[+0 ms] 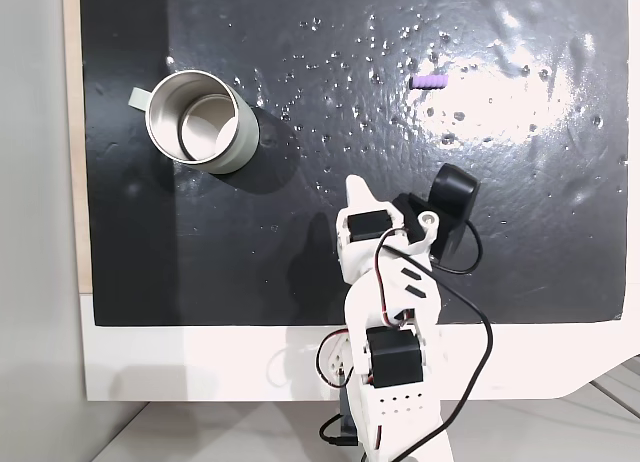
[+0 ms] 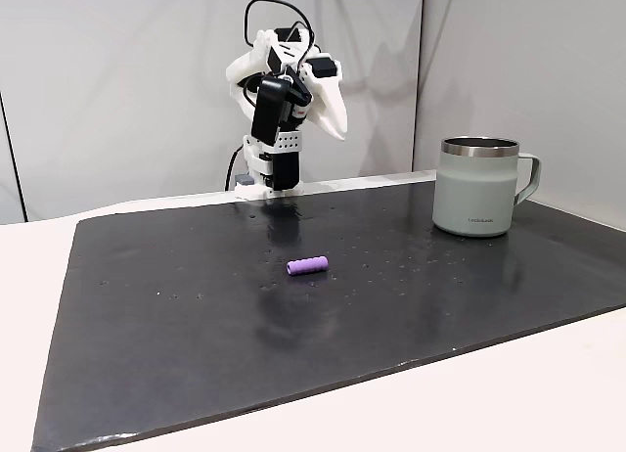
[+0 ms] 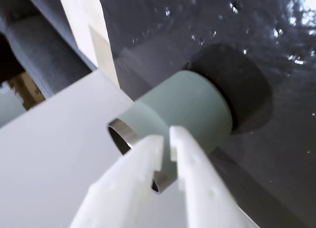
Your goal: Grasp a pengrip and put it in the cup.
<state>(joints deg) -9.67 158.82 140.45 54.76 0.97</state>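
Observation:
The pengrip [image 1: 429,81] is a tiny purple tube lying flat on the black mat [image 1: 300,272], well apart from everything; it also lies mid-mat in the other fixed view [image 2: 306,265]. The cup [image 1: 243,134], a pale green-grey metal mug with a silver rim, stands upright at the mat's left, and at the right in the side fixed view [image 2: 473,198]. My white gripper [image 1: 357,190] is raised near the arm's base [image 2: 339,131], shut with nothing between its fingers. In the wrist view the gripper [image 3: 167,139] points toward the cup [image 3: 197,104].
The mat lies on a white table [image 1: 200,362] with a wooden strip [image 1: 71,132] along its left side. Small shiny specks dot the mat [image 1: 380,52]. A black cable [image 1: 480,322] loops beside the arm. A pale wall [image 2: 117,80] stands behind the arm.

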